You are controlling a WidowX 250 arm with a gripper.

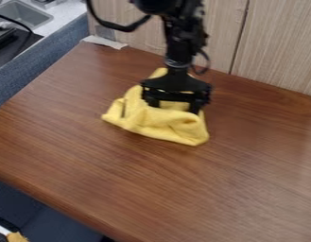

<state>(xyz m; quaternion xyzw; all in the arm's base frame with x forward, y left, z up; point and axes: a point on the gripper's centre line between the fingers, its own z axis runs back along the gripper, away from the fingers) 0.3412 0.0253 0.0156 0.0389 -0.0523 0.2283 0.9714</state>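
the pincer stands wide open, seemingly gripping nothing; the crumpled yellow cloth lies directly beneath it

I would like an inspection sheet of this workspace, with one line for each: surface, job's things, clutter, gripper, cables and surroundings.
Surface: brown wood-grain table, visible part looks intact.
Job's things: soft yellow cloth, crumpled, folds raised.
Clutter: thin white strip at the table's far left corner.
Gripper: black two-finger gripper, fingers apart at the cloth; firm contact cannot be told.
Cables: thick black cable curving beside the arm.
Surroundings: pale wood-grain panel behind; grey sink at upper left.
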